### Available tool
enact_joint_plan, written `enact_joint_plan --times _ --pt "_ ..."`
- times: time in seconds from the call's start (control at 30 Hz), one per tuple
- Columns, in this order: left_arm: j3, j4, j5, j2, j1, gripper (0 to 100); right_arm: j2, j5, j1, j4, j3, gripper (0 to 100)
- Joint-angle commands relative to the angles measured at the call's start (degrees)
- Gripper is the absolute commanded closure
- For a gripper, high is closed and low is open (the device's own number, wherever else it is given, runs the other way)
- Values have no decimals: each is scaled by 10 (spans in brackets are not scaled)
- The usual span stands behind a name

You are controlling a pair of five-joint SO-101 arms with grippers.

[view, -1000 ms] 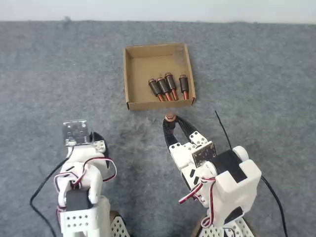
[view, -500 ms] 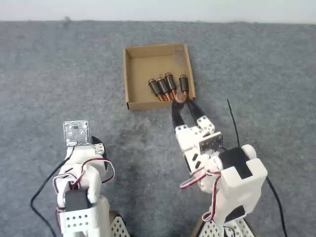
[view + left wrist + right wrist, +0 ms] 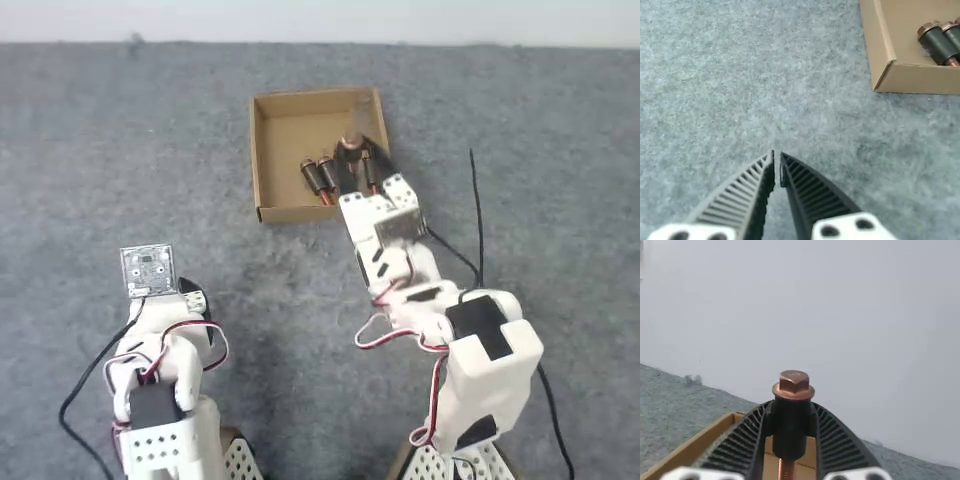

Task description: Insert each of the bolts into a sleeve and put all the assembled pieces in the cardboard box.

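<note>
**Grey carpet [image 3: 120, 130], one sleeved bolt [image 3: 350, 142] held over the cardboard box [image 3: 268, 150]**

High view: the cardboard box sits at 12 o'clock on the carpet. The right gripper [image 3: 352, 152] hangs over the box's 3 o'clock side, clamped on the sleeved bolt. Finished pieces [image 3: 318, 176] lie inside toward 6 o'clock. The left arm [image 3: 160, 370] sits at 7 o'clock.

Left wrist view: the left gripper [image 3: 777, 156] has its fingers all but together above the carpet, well apart from the box corner.

Right wrist view: the fingers [image 3: 835, 440] grip the sleeve, with the copper head upright before a white wall [image 3: 865, 315].
</note>
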Motion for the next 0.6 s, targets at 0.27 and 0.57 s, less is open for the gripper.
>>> enact_joint_plan --times 0.27,0.57 --pt "-6 1 -26 -9 -1 978 -22 6 22 415 -251 991" --pt "-6 1 -71 -9 -1 979 -6 6 38 663 -373 991"
